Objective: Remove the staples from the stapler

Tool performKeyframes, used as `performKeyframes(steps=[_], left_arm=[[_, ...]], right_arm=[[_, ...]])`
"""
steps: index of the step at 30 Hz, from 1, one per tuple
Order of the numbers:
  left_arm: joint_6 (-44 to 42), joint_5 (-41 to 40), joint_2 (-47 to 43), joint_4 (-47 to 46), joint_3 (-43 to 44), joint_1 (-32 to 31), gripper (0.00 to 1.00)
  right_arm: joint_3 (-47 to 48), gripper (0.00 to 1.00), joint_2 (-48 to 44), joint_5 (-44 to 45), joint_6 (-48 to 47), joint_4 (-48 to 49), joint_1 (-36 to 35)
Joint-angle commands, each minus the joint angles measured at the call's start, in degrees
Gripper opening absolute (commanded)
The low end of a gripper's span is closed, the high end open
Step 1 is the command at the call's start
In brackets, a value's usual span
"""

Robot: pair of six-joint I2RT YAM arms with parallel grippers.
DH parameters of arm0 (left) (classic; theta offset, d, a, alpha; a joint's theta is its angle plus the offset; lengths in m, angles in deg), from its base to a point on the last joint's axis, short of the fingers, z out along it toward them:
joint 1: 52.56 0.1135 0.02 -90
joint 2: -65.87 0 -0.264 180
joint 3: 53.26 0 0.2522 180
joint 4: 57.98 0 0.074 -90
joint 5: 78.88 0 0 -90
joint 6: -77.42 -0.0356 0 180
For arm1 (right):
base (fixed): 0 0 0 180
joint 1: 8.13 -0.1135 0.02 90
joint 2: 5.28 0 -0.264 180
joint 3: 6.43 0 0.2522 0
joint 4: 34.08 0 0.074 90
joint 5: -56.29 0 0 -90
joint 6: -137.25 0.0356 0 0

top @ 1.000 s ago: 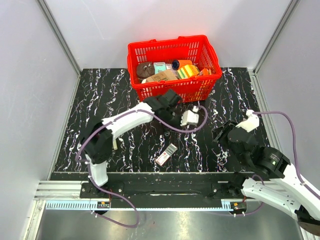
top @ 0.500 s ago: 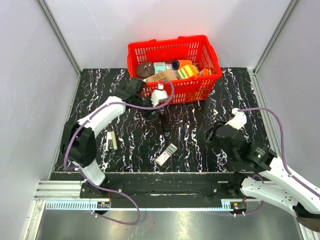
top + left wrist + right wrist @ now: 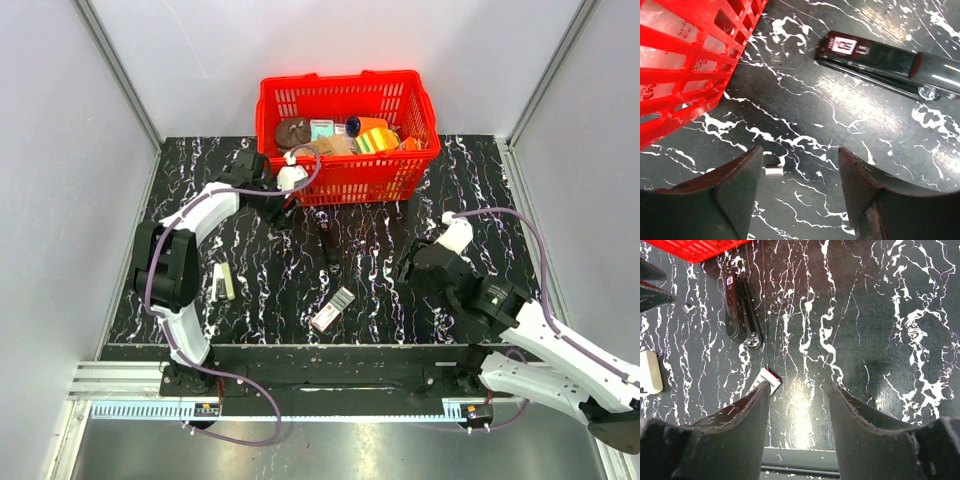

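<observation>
Spotting the stapler (image 3: 328, 243) lying flat on the black marbled table (image 3: 480, 180) at mid-frame overhead, just below the red basket (image 3: 345, 185). Reading blocky letters on its white sticker (image 3: 845, 46) only in the left wrist view, upper right. Seeing the left gripper (image 3: 800, 170) gaping empty near it. Seeing the right gripper (image 3: 799, 395) likewise spread, holding nothing, with the stapler at upper left there.

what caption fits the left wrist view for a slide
Open left gripper above the marbled table, black stapler lying ahead, red basket at left
</observation>
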Motion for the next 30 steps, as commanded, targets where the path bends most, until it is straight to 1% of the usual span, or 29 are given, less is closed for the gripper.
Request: performKeyframes(steps=[1,5,7,10,13,15,18,25,30], left_arm=[[8.51,-7.15,3.29,-3.14,-1.89,2.58,0.68],[12.2,-9.44,2.95,-4.38,-3.12,4.16,0.7],[12.47,-8.04,-0.03,-5.78,-5.83,4.96,0.7],[11.24,-7.77,-5.22,-6.75,-10.67,4.34,0.72],[10.54,-9.52,-8.21,-6.23,-13.84,3.11,0.75],[11.24,-11.36,-9.19,-7.28,-15.95,2.94,0.75],[13.52,-14.18,-7.35,-7.72,-15.44,2.23,0.75],[19.58,-15.06,-1.38,-9.48,-11.92,1.97,0.74],[21.35,-15.77,0.65,-11.85,-11.57,1.62,0.74]], right_arm=[[0.01,0.57,1.2,0.25,-1.45,2.7,-0.04],[-0.6,0.57,1.64,0.26,-1.63,3.76,-0.04],[-0.78,0.57,1.9,0.17,-1.63,3.93,-0.04],[-1.22,0.57,2.25,-0.01,-1.89,4.37,-0.04],[-1.48,0.57,2.34,-0.18,-2.16,5.07,-0.04],[-1.66,0.57,2.43,-0.27,-2.16,5.25,-0.04],[-1.75,0.57,2.26,-0.62,-2.16,5.78,-0.04],[-2.27,0.56,0.33,-0.98,-2.25,5.87,-0.04],[-3.76,0.55,-0.64,-1.06,-2.51,7.0,-0.04]])
